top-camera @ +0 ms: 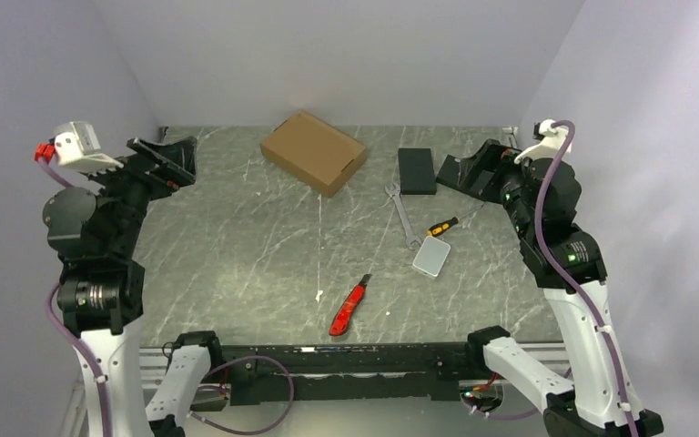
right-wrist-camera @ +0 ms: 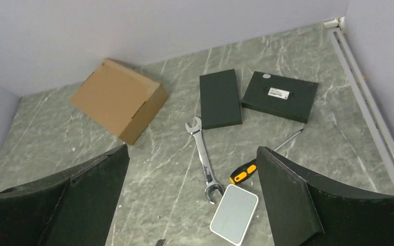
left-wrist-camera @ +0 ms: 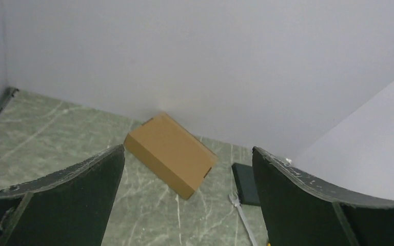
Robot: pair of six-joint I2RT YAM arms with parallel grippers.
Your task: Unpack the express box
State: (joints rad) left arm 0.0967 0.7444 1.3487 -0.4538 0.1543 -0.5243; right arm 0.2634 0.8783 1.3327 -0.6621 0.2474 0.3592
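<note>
The express box (top-camera: 314, 152) is a flat brown cardboard mailer, shut, lying at an angle near the back wall, a little left of centre. It also shows in the left wrist view (left-wrist-camera: 170, 154) and the right wrist view (right-wrist-camera: 118, 99). My left gripper (top-camera: 171, 159) hangs open above the table's left side, well clear of the box, its jaws (left-wrist-camera: 187, 151) wide with nothing between them. My right gripper (top-camera: 469, 173) is raised at the right, also open and empty (right-wrist-camera: 192, 149). Neither gripper touches anything.
Right of the express box lie a black box (top-camera: 417, 170) and a second black box (right-wrist-camera: 279, 96). In front of them are a wrench (top-camera: 403, 216), a yellow-and-black screwdriver (top-camera: 443, 226) and a white flat device (top-camera: 431, 257). A red utility knife (top-camera: 349, 306) lies near the front edge.
</note>
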